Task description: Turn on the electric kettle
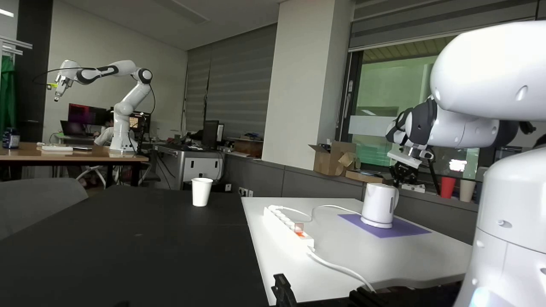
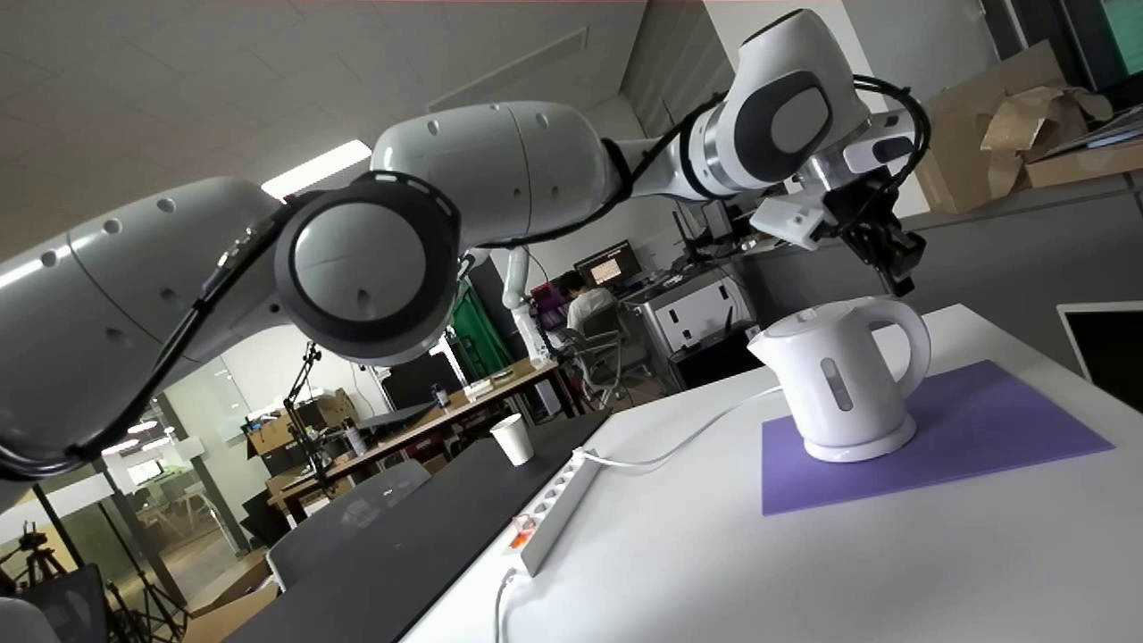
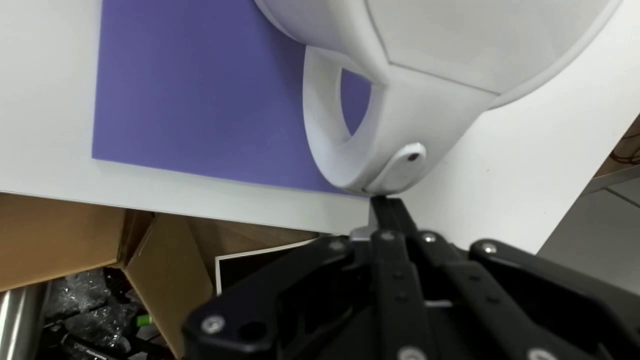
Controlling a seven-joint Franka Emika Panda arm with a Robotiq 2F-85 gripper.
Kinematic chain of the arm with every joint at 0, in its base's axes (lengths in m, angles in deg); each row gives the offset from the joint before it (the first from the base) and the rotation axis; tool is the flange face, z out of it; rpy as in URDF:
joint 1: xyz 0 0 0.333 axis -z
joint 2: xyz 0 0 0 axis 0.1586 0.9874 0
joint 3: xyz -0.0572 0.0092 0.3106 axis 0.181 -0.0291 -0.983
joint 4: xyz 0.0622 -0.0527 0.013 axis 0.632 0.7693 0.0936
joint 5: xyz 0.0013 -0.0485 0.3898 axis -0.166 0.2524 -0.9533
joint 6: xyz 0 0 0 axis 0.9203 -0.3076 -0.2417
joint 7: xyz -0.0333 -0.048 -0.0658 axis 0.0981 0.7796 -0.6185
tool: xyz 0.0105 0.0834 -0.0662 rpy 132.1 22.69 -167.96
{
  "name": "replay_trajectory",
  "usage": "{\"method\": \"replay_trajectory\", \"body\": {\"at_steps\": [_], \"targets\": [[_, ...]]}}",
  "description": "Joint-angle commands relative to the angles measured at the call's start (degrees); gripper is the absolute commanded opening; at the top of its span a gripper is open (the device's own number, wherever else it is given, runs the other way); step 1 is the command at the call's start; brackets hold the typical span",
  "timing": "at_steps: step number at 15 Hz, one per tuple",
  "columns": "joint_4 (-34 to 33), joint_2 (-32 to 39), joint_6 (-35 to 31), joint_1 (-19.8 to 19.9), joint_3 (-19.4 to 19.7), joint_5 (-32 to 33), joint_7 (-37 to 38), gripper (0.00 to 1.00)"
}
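Observation:
The white electric kettle (image 1: 379, 202) stands upright on a purple mat in both exterior views (image 2: 835, 384). In the wrist view its lid and handle (image 3: 325, 120) fill the upper part. A small tab-like switch (image 3: 400, 167) with a dark red dot sits on the handle's outer top end. My gripper (image 3: 389, 202) is shut, its fingertips together with nothing between them. The tips point at the lower edge of the switch; I cannot tell whether they touch it. In an exterior view the gripper (image 2: 896, 284) is just above and behind the top of the handle.
A white power strip (image 1: 286, 228) with an orange switch lies on the white table (image 2: 696, 554), a cord running to the kettle. The purple mat (image 2: 1009, 420) lies under the kettle. A white paper cup (image 1: 201, 192) stands on the black table. An open cardboard box (image 3: 165, 280) is below the table edge.

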Motion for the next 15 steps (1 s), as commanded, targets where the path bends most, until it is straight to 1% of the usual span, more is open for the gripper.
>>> {"method": "replay_trajectory", "body": {"at_steps": [1, 2, 3, 4, 5, 6, 7, 8, 9, 10, 11, 12, 13, 14, 15], "targets": [[2.83, -1.4, -1.72, 0.0, -0.07, -0.14, 1.67, 0.0], [-3.94, 2.36, 1.26, 0.52, -0.86, 0.91, 2.78, 0.0], [-3.86, 2.43, 1.29, 0.53, -0.84, 0.96, 2.92, 0.0], [2.97, -1.18, -1.8, 0.1, -0.15, -0.2, 2.05, 0.0], [-4.03, 2.59, 1.04, 0.57, -0.86, 0.95, 3.01, 0.0], [-4.11, 2.54, 1.08, 0.55, -0.85, 1.04, 3.07, 0.0], [2.76, -1.36, -1.93, 0.04, 0.01, -0.04, 2.37, 0.0], [2.74, -1.46, -2.15, 0.01, 0.09, -0.03, 2.49, 0.0], [-4.12, 2.08, 0.68, 0.43, -0.53, 1.23, 3.61, 0.0], [2.85, -1.93, -1.92, -0.07, 0.33, 0.27, 2.94, 0.0], [2.98, -2.24, -1.61, -0.16, 0.62, 0.45, 3.29, 0.0], [-3.68, 1.17, 2.05, 0.28, 0.09, 1.73, 4.37, 0.0], [3.26, -2.84, -0.29, -0.25, 1.04, 0.87, 3.89, 0.0], [3.31, -3.09, 0.22, -0.29, 1.21, 0.99, 4.22, 0.0], [-3.44, 0.33, 3.68, 0.2, 0.56, 2.16, 5.25, 0.0]]}}
